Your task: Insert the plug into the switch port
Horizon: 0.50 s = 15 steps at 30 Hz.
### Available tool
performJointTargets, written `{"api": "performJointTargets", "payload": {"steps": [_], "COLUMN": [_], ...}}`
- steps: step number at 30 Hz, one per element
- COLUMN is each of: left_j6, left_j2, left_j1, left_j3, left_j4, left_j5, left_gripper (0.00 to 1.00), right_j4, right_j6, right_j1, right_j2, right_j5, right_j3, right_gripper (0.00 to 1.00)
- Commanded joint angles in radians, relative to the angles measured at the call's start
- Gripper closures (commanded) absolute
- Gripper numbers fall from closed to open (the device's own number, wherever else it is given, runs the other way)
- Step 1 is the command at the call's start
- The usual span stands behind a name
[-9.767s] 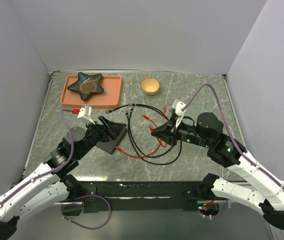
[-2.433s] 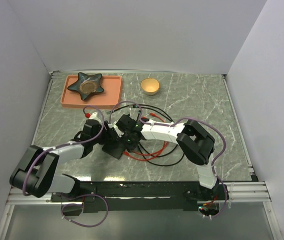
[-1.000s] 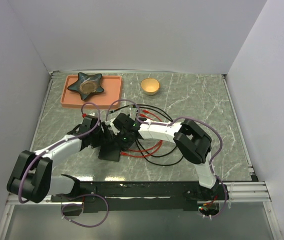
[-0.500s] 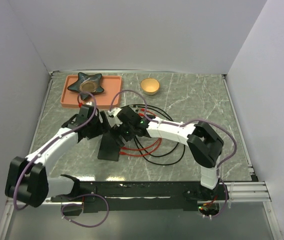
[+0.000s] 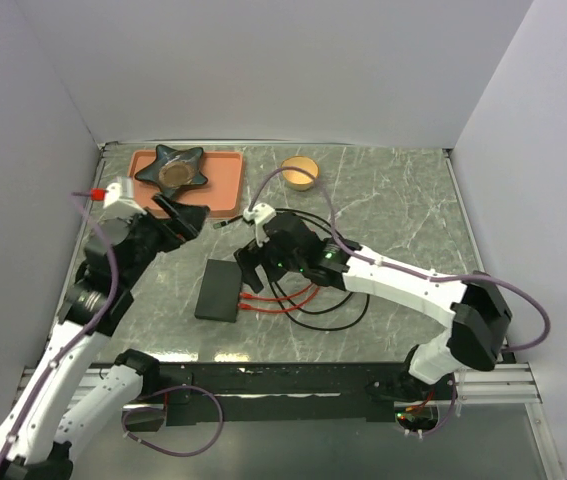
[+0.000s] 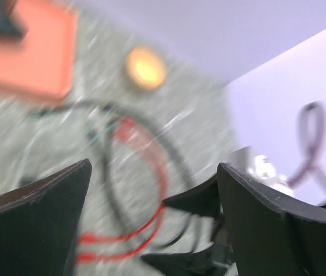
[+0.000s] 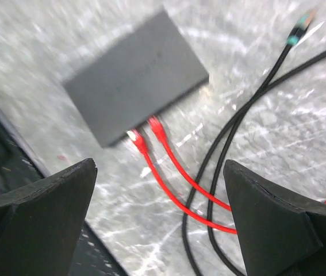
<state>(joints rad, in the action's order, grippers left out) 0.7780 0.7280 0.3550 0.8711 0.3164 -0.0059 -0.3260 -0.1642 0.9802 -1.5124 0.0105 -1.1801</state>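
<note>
The flat black switch box (image 5: 219, 290) (image 7: 135, 85) lies on the marble table. Two red plugs (image 7: 134, 138) sit in the switch ports along its long edge (image 5: 242, 303), and their red cables (image 5: 288, 300) trail off to the right. My right gripper (image 5: 250, 270) (image 7: 160, 167) hovers just right of that edge, open, with only cable and table between its fingers. Raised to the left of the box, my left gripper (image 5: 185, 218) (image 6: 154, 167) is open and empty; its view is blurred.
A salmon-pink tray (image 5: 218, 185) holding a dark star-shaped dish (image 5: 173, 168) stands at the back left. A small orange bowl (image 5: 300, 172) (image 6: 145, 66) sits at the back centre. Black cables (image 5: 338, 315) (image 7: 231, 144) loop beside the red ones.
Both grippers have opened and let go at the switch box. The left arm has lifted away to the back left; the right gripper has drawn back to the right. The box lies flat.
</note>
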Motion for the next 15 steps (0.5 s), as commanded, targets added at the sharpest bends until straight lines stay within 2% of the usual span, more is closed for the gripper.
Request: {"api": "performJointTargets", "payload": {"steps": [1,3,5,11,15], "left_j6": [0.136,0.173,0.205,0.233,0.192], "left_j2": [-0.038,-0.012,0.017,-0.012,-0.019], "left_j1": [0.002,0.002,0.004,0.002,0.002], "left_j3": [0.040,0.069,0.078,-0.125,-0.115], "left_j4": [-0.221,-0.180,-0.160,-0.192,-0.093], "left_j5": [0.009,-0.052,-0.051,-0.023,-0.080], "left_gripper": [0.04,0.04,0.04,0.04,0.04], "right_j4": [0.038,0.015,0.001,0.133,0.061], "right_j6": [-0.073,-0.103,-0.150,-0.257,-0.261], "right_j1": [-0.034,-0.060,-0.080,-0.132,-0.156], "right_j2": [0.057,0.049,0.041,0.055,-0.023], "right_j5": [-0.033,-0.043,-0.032,-0.037,-0.113], "right_j3": [-0.076,-0.133,-0.153,0.020,-0.031], "right_gripper": [0.01,0.01,0.01,0.01,0.01]}}
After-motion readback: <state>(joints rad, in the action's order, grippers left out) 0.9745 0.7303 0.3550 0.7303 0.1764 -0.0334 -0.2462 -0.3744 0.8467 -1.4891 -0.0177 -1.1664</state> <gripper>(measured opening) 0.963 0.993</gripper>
